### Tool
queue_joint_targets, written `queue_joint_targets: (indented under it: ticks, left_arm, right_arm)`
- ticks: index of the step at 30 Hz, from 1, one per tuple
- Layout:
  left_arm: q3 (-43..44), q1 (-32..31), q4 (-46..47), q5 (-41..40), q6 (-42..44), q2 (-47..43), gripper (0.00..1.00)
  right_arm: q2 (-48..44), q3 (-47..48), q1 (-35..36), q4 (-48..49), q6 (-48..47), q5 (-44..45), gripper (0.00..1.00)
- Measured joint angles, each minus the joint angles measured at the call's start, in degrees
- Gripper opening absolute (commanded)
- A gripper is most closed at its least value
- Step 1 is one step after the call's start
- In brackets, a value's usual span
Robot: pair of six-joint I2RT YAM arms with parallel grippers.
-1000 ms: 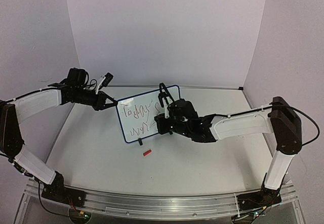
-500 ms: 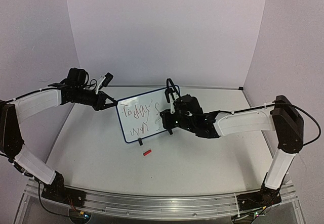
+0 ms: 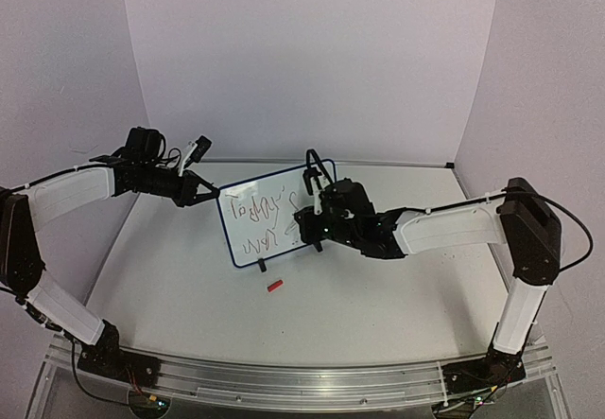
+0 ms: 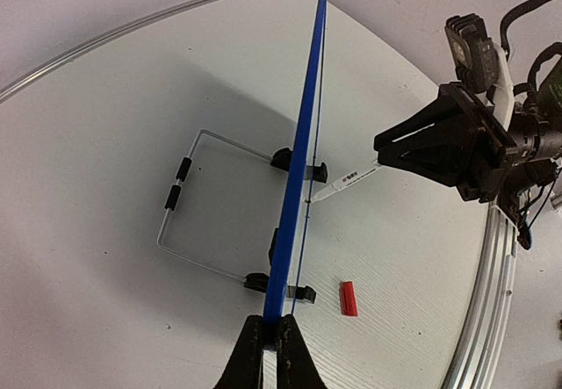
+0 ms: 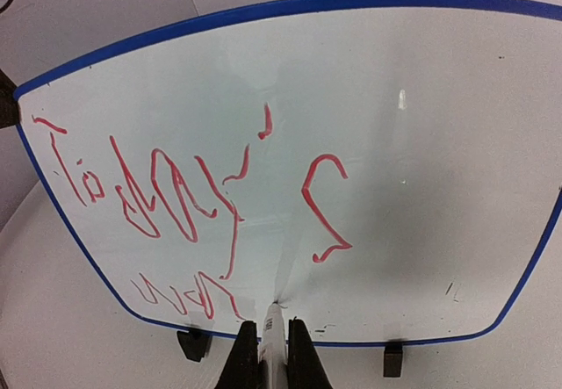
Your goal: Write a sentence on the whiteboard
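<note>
The whiteboard (image 3: 248,194) stands upright on the table, blue-framed, on two black feet (image 5: 392,359). My left gripper (image 3: 214,193) is shut on its left edge; in the left wrist view the fingertips (image 4: 249,341) pinch the blue frame (image 4: 303,143) edge-on. The sentence (image 5: 167,191) runs in red ink in two rows, the lower row short. My right gripper (image 5: 272,329) is shut on a white marker (image 5: 274,323). The marker's tip touches the board low down, right of the lower row. The marker (image 4: 347,181) also shows from the side, touching the board.
A red marker cap (image 3: 275,286) lies on the table in front of the board; this cap (image 4: 349,298) is close to the board's foot. A wire stand (image 4: 198,205) props the board from behind. White walls enclose the table.
My right gripper with the marker shifted right and up along the board, then came back slightly left. The left arm and the board have stayed still.
</note>
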Motion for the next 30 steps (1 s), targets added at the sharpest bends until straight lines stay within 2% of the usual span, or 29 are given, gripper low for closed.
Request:
queue_joint_targets:
  ticks: [18,30]
  left_arm:
    - [0.0,0.0,0.0,0.0,0.0,0.0,0.0]
    - [0.0,0.0,0.0,0.0,0.0,0.0,0.0]
  right_arm:
    - [3.8,0.2,0.3,-0.9,0.0,-1.5,0.0]
    - [2.5,0.4,0.3,-1.6,-1.8,1.4,0.0]
